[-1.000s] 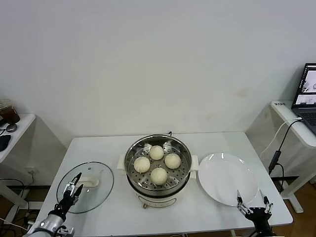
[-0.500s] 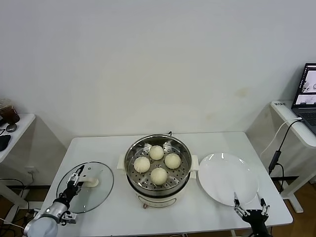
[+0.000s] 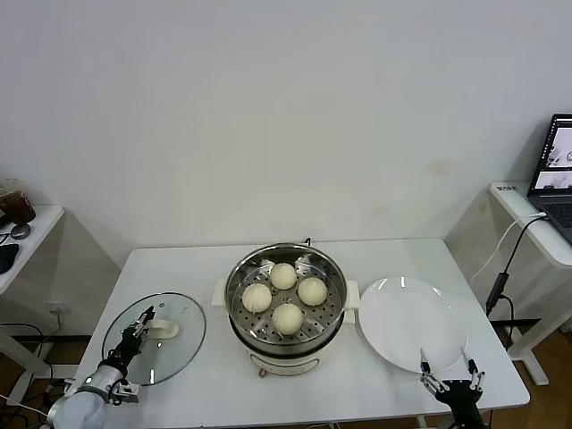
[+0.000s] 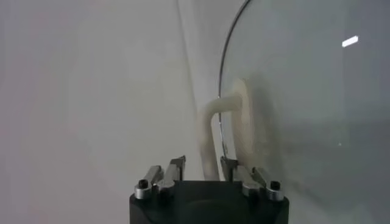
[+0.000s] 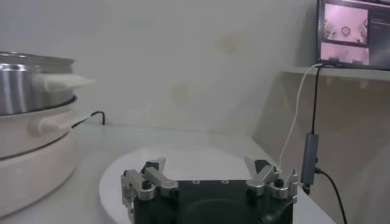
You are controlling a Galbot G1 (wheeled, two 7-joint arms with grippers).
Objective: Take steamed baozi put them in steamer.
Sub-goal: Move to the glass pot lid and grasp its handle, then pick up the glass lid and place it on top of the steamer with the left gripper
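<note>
Baozi: four buns (image 3: pixel 285 296) already sit on the perforated tray inside the steamer (image 3: pixel 286 335), which stands at the middle of the table (image 3: pixel 206 268), toward its front edge.
Plate: a bare white plate (image 3: pixel 407 313) lies just beside the steamer, toward the table's right edge.
Lid: the glass lid (image 3: pixel 174 344) lies flat at the front left corner, just inside the left edge, with its white handle (image 4: pixel 226 131) upward.
Left gripper: the left gripper (image 3: pixel 140 329) is over the lid, its jaws narrowed around the handle; the wrist view shows a fingertip (image 4: pixel 177 165) on each side of the handle's post, but I cannot be sure they touch it.
Right gripper: the right gripper (image 3: pixel 445 368) hangs at the front edge by the plate, jaws spread and holding nothing.
Risk, grip: if the jaws close off-centre, the slim handle may slip out when lifted.
Risk, lid: the lid lies near the left edge, so a sideways nudge could slide it off the table.
Risk, carry: a tilted lid could strike the steamer rim or press the buns.
Hidden: both arms are cut off at the head view's lower edge, and the contact between jaws and handle is hard to make out.
</note>
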